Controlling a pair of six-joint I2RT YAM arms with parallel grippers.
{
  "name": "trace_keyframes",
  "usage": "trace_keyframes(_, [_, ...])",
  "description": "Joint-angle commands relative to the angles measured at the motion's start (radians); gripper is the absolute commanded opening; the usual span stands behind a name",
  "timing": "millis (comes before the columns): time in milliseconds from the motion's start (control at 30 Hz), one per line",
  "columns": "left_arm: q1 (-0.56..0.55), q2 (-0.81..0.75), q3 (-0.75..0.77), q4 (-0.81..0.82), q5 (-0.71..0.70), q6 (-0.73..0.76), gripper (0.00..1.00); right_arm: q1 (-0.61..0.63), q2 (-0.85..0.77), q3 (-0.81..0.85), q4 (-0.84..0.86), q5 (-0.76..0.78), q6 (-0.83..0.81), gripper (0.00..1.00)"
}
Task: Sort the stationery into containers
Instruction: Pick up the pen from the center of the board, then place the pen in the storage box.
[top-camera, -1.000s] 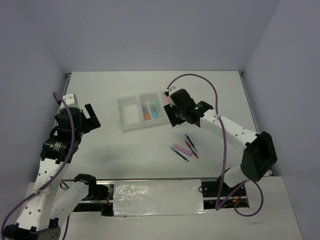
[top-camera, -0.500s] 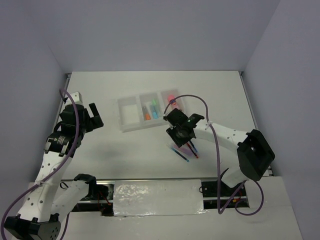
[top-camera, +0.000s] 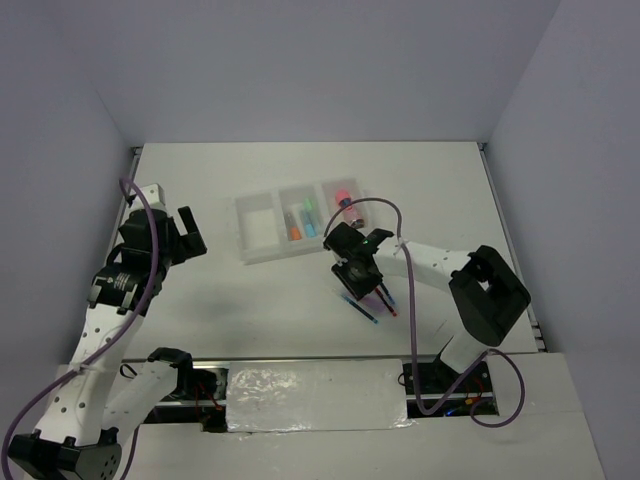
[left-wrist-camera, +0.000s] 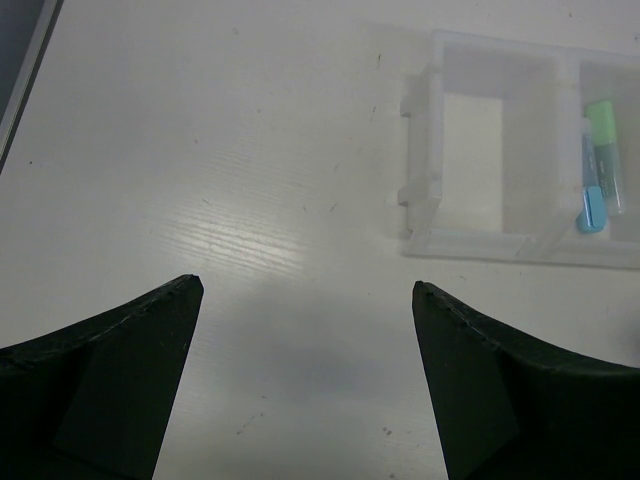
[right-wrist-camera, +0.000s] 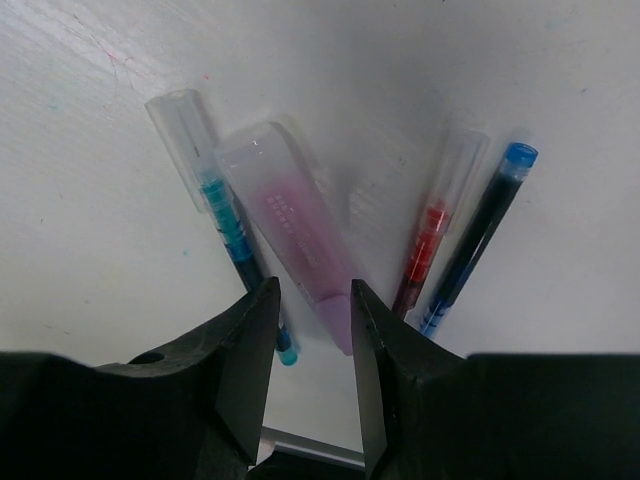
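Observation:
A purple marker (right-wrist-camera: 295, 235) lies on the table between a teal-blue pen (right-wrist-camera: 235, 250) and a red pen (right-wrist-camera: 428, 245) beside a dark blue pen (right-wrist-camera: 475, 235). My right gripper (right-wrist-camera: 314, 300) is low over them, its jaws narrowly open on either side of the purple marker's near end, with small gaps showing. In the top view it (top-camera: 362, 282) covers the marker. The white tray (top-camera: 241, 225) holds green (top-camera: 308, 210), orange (top-camera: 295, 232) and light-blue (top-camera: 310, 229) markers in its middle compartment and the pink-orange cylinder (top-camera: 343, 192) in its right one. My left gripper (left-wrist-camera: 305, 290) is open and empty.
The tray's left compartment (left-wrist-camera: 470, 140) holds nothing. The left arm (top-camera: 130, 270) hovers over bare table at the left, well left of the tray. The table's front edge and a foil-covered strip (top-camera: 315, 395) lie near the arm bases.
My right gripper left the tray's right compartment, where the pink-orange cylinder now lies, and came down and toward the front over the pens. The left arm shifted slightly.

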Motion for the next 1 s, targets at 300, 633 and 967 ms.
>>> trace_keyframes(300, [-0.005, -0.025, -0.002, 0.042, 0.005, 0.012, 0.99, 0.008, 0.101, 0.054, -0.023, -0.049, -0.045, 0.42])
trace_keyframes(633, [-0.005, -0.025, -0.002, 0.041, 0.002, 0.012, 0.99, 0.008, -0.027, 0.106, 0.003, 0.034, -0.057, 0.11])
trace_keyframes(967, [-0.005, -0.03, 0.0, 0.036, -0.017, 0.009, 0.99, 0.026, 0.084, 0.478, 0.049, 0.103, -0.039, 0.17])
